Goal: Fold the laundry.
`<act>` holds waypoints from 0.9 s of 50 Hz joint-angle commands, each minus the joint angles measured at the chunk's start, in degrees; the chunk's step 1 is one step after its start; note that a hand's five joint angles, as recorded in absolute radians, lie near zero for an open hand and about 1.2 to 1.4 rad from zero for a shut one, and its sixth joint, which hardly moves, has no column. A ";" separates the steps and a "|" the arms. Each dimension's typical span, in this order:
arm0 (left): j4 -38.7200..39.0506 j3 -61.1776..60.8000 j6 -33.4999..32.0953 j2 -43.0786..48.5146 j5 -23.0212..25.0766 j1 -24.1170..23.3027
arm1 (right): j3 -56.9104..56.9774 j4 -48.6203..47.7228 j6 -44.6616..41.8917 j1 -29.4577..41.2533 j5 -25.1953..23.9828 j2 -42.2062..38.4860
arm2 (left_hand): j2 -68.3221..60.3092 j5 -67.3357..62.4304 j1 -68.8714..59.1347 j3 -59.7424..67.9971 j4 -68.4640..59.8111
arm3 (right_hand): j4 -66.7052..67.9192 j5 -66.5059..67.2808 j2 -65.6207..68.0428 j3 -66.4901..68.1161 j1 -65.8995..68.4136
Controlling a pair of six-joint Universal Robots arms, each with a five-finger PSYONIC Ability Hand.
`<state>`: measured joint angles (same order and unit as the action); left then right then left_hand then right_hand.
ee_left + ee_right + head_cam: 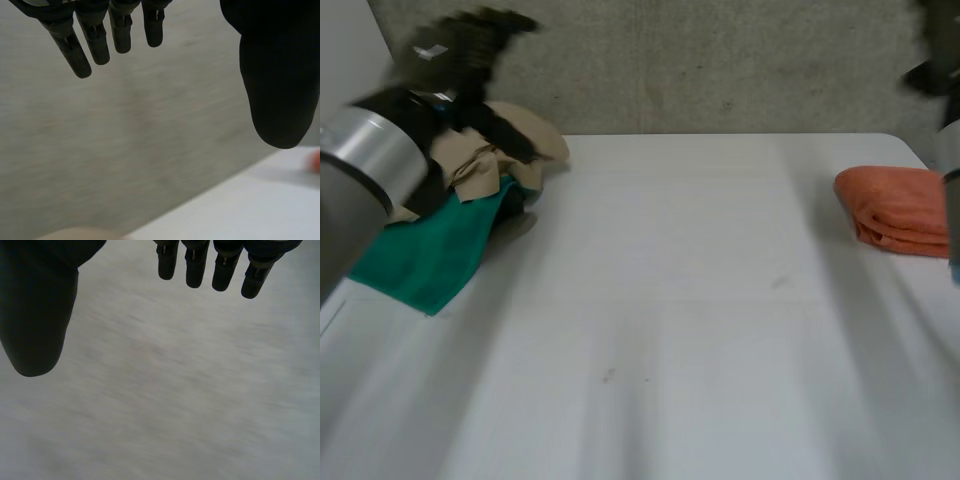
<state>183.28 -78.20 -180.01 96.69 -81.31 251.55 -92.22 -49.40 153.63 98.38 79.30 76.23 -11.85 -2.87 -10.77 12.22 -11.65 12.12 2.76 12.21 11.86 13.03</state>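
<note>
An unfolded pile lies at the table's far left: a tan cloth (515, 150) on top of a green cloth (425, 250). My left hand (470, 45) moves fast above and in front of this pile, clear of it. In the left wrist view the left hand (280, 75) has straight fingers (95, 45) spread from the thumb, with nothing in it. A folded orange towel (895, 208) rests at the far right of the table. My right hand (932, 70) is raised above the table's far right corner. Its own wrist view shows the right hand (35, 315) open and empty.
The white table (670, 300) stretches between the pile and the orange towel. A grey wall (720, 60) stands right behind the table's far edge. My left forearm (360, 190) reaches over the table's left side.
</note>
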 commanded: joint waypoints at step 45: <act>17.46 17.12 5.37 9.14 3.70 -3.07 | -14.30 22.42 5.45 3.58 -0.11 -1.61 | -68.15 -67.13 -69.23 67.78 -68.35 | -2.12 -2.76 -2.21 -1.86 -3.03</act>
<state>202.32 -56.62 -177.08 110.38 -78.29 254.50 -106.37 -26.92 157.58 102.65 78.01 73.61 -68.28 -56.16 -64.97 68.23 -68.72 12.12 2.76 12.21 11.86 13.03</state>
